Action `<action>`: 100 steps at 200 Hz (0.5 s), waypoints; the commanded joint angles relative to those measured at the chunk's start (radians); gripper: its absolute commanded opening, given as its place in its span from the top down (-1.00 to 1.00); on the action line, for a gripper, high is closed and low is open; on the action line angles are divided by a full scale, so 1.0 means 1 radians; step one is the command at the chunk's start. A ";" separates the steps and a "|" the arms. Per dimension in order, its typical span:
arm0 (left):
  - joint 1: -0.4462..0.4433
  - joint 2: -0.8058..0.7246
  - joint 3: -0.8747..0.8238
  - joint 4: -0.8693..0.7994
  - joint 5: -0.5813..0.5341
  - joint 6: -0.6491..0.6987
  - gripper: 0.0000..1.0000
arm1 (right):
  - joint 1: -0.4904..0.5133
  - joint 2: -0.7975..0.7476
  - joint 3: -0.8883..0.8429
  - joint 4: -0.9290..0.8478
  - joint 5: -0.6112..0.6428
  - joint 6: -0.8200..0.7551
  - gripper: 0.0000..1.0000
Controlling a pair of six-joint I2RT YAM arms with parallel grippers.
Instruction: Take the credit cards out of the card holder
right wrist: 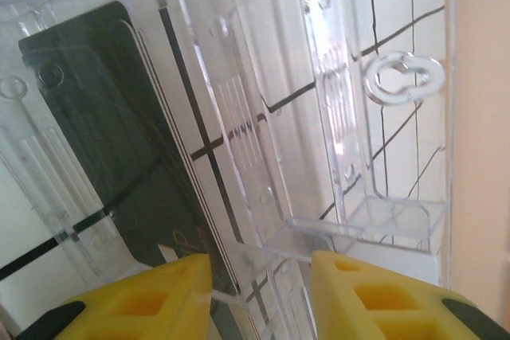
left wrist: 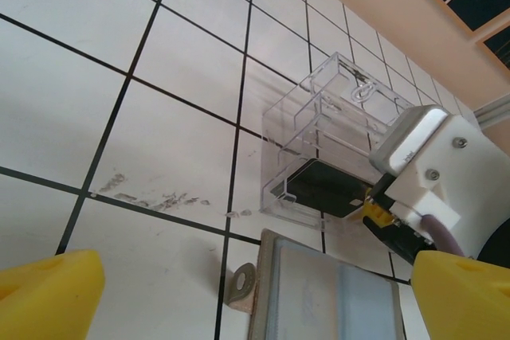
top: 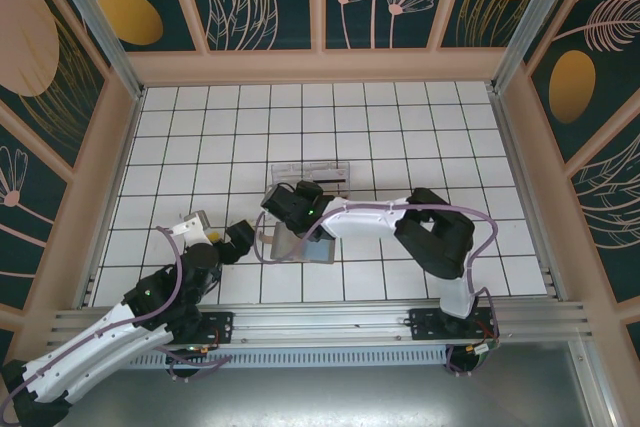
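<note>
1. Right claw (right wrist: pixel 261 276), parted, crowds the clear tray (left wrist: pixel 319 109) mid-frame; a nudge could spill the black credit card (left wrist: pixel 319 185) inside.
2. Left claw (left wrist: pixel 259 296) gapes; card holder (left wrist: pixel 327 300), lower centre, lies unpinned and might slide.

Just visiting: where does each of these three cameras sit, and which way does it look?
Top external: fixed above and behind the arms, looking down on the table; both arms show, left gripper and right gripper included.
Left wrist: rides the left arm, low, looking across the tiles at the card holder and clear tray; its yellow fingertips fill the bottom corners.
Right wrist: rides the right arm, close against the clear tray; its yellow fingertips show at the bottom.
Shared: both wrist views see the clear tray holding a dark card.
</note>
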 commanded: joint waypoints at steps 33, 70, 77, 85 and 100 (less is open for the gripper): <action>-0.007 0.045 -0.020 0.033 0.039 0.017 -0.97 | 0.019 -0.222 -0.097 -0.018 -0.078 0.312 0.14; -0.008 0.135 -0.012 0.110 0.061 0.032 -0.97 | 0.020 -0.384 -0.240 0.022 -0.083 0.535 0.14; -0.007 0.157 -0.009 0.127 0.067 0.034 -0.97 | 0.017 -0.421 -0.270 0.032 -0.091 0.580 0.13; -0.006 0.185 -0.004 0.150 0.080 0.041 -0.97 | 0.012 -0.468 -0.304 0.043 -0.109 0.639 0.13; -0.008 0.244 0.010 0.189 0.103 0.051 -0.97 | -0.012 -0.541 -0.356 0.034 -0.171 0.764 0.12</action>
